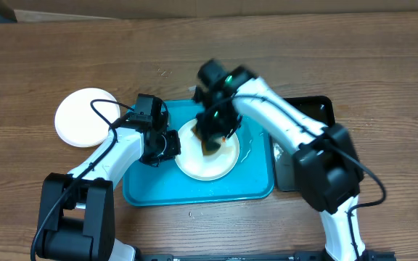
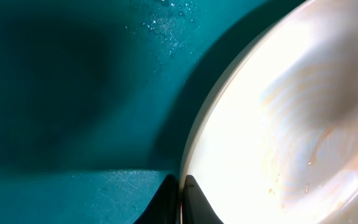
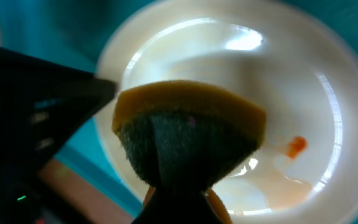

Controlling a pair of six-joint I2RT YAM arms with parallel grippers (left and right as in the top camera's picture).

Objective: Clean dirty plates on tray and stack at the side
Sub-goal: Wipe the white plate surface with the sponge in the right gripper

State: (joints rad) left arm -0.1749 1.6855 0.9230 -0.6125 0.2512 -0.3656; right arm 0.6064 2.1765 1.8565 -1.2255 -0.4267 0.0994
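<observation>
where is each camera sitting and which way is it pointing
Overhead: above the table, facing straight down on the tray, plate and sponge; left arm and right arm show.
Left wrist: low over the tray, facing the plate's rim; left end effector shows, pinching it.
Right wrist: above the plate, facing down; right end effector shows, gripping the sponge.
Shared: all three see the plate; both wrist views catch its orange smears.

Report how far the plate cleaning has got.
Done, it seems: one white plate sits on the table beside the tray. In hand: the left gripper pinches the rim of the dirty plate while the right gripper presses a sponge onto it. Left: an orange smear shows on it; then it needs stacking.
</observation>
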